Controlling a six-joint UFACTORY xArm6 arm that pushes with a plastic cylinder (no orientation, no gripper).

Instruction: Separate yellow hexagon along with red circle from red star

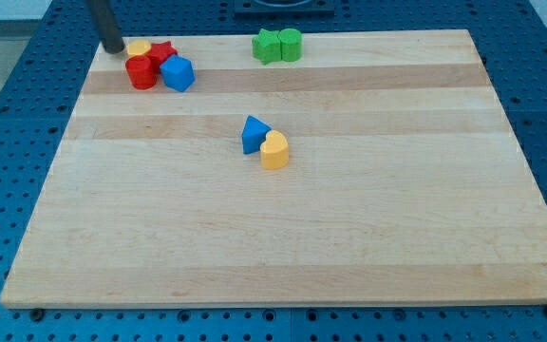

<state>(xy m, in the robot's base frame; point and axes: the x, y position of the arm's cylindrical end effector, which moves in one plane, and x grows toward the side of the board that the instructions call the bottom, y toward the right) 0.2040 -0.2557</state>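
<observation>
At the view's far left, near the top corner of the pale wooden board (283, 237), my tip (112, 47) stands as the lower end of a straight dark rod. There is no pincer on this arm, so nothing opens, closes or grips; the rod holds nothing, and its upper part is cut off by the view's top edge. My tip sits just left of the small yellow hexagon block (139, 47); whether the two touch cannot be told.

The yellow hexagon is partly hidden by its neighbours. Directly below it stands the red circle block (141, 72), a short cylinder, and to its right the red star block (163, 52); these three are packed together and the star's outline is hard to make out. A blue block (178, 73), a cube, presses against the cluster's right side.

Near mid-board, a blue triangular block (253, 134) touches a yellow heart-shaped block (274, 150). Further right, at the top edge, two green blocks (278, 45) sit side by side, their shapes unclear.
</observation>
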